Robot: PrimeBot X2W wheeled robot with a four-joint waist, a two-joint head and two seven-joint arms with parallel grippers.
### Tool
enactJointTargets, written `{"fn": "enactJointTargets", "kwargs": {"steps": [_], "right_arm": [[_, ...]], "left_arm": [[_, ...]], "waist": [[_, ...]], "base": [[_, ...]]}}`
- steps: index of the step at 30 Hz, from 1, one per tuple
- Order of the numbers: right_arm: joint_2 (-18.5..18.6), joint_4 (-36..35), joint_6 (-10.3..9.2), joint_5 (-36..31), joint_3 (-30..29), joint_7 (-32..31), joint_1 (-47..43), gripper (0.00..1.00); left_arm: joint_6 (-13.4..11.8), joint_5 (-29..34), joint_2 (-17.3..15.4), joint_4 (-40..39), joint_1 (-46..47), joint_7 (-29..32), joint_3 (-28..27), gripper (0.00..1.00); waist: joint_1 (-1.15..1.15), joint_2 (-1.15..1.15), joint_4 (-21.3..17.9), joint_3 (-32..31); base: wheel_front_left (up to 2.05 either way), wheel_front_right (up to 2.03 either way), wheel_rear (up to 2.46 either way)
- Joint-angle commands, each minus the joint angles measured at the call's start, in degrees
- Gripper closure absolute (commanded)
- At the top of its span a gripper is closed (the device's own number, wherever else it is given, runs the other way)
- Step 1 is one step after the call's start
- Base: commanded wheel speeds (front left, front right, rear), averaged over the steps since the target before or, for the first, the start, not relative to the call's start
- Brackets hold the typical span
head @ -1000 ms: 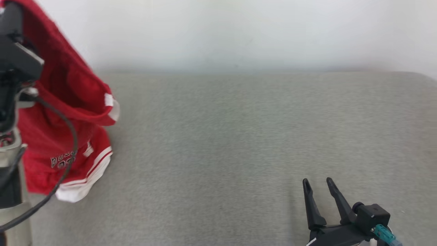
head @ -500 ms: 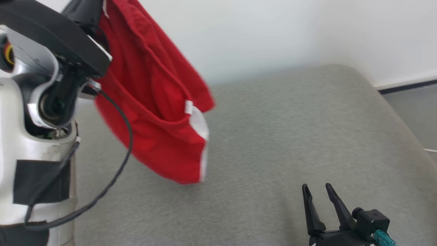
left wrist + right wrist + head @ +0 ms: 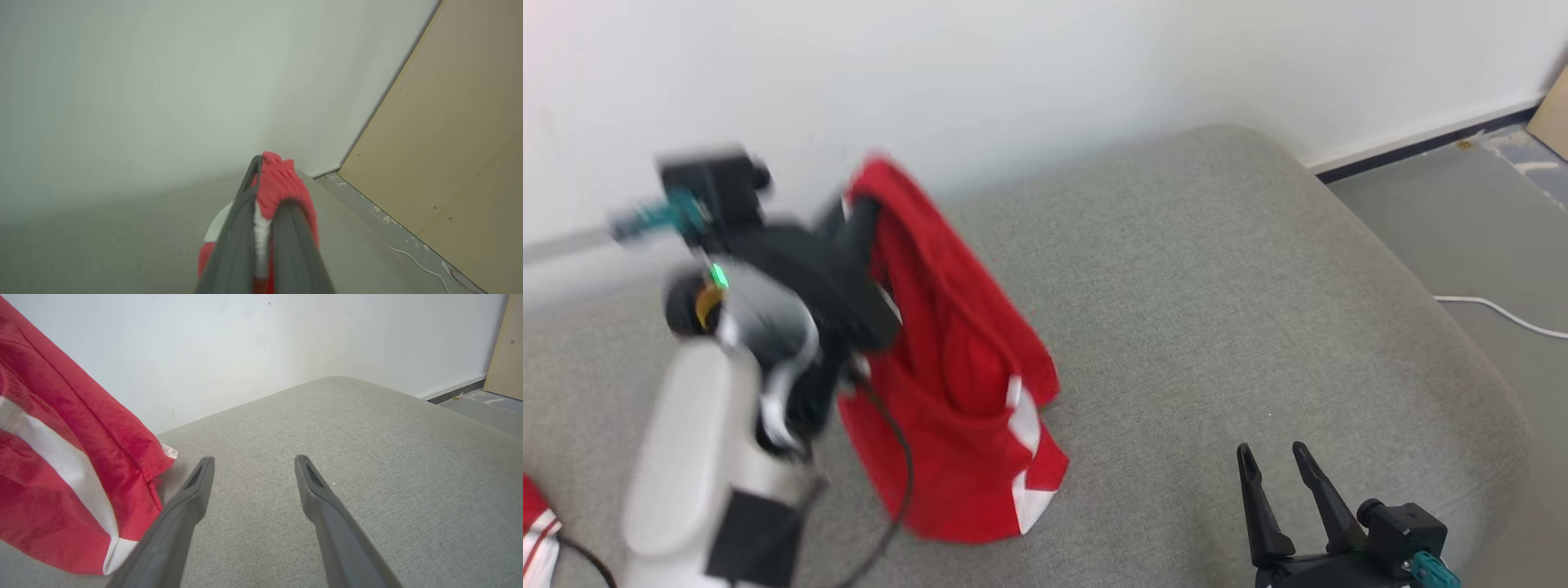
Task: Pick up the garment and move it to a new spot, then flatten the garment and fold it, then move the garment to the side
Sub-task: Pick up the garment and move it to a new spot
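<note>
Two grippers: the left gripper (image 3: 854, 219) pinches the red, white-trimmed fabric garment (image 3: 964, 408), best lowered hem-first onto the grey upholstered cushion (image 3: 1217, 269), while the right gripper (image 3: 1270, 459) stands wide, empty.

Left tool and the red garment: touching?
Touching. The left wrist view shows the red garment bunched between the shut fingers of the left tool, a white strip pinched in the slit.

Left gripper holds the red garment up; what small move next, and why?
Probably lower the left gripper so the red garment settles on the grey cushion: it hangs bunched from the shut jaws, lower edge near the surface, right gripper open.
</note>
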State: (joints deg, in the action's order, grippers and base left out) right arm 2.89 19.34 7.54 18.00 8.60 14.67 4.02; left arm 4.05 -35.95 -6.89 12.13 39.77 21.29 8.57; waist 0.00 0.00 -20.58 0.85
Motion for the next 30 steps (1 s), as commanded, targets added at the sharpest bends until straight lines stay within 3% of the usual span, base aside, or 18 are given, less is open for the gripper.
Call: {"fn": "enactJointTargets", "kwargs": {"steps": [1,9,13,14,15,20,30], "right_arm": [[0.0,0.03,-0.1,-0.06,0.23,0.09,0.31,0.0],[0.0,-0.7,-0.1,-0.95,1.7,-0.98,1.09,0.0],[0.03,-0.99,-0.1,-1.28,2.14,-1.41,0.93,0.0],[0.01,-1.14,-0.1,-1.37,2.3,-1.49,0.86,0.0],[0.01,-1.28,-0.1,-1.47,2.34,-1.7,0.8,0.0],[0.02,-2.23,-0.1,-2.09,1.05,-2.42,-0.07,0.0],[0.0,-4.06,-0.1,-2.31,-0.87,-3.71,-2.24,0.0]], "left_arm": [[-0.26,1.17,0.51,2.19,-3.56,-2.33,0.79,1.0],[-0.24,5.56,2.81,17.1,-9.67,-11.86,6.26,1.0],[0.62,5.46,3.44,21.59,-10.07,-13.8,9.23,1.0],[0.99,5.17,3.62,22.72,-10.07,-14.5,10.13,0.73],[1.21,4.83,3.74,23.54,-10.25,-15.26,10.89,0.02],[1.95,2.86,3.97,24.92,-11.03,-20.16,13.86,0.0],[0.0,4.31,1.36,18.44,-19.28,-27.78,13.96,0.0]], "waist": [[0.0,0.0,-0.05,0.8],[0.0,0.0,1.29,1.83],[0.0,0.0,2.0,2.1],[0.0,0.0,2.18,2.18],[0.0,0.0,2.41,2.23],[0.0,0.0,4.74,2.0],[0.0,0.0,10.74,-0.36]], "base": [[0.0,0.0,0.0],[0.0,0.0,0.0],[0.0,0.0,0.0],[0.0,0.0,0.0],[0.0,0.0,0.0],[0.0,0.0,0.0],[0.0,0.0,0.0]]}}
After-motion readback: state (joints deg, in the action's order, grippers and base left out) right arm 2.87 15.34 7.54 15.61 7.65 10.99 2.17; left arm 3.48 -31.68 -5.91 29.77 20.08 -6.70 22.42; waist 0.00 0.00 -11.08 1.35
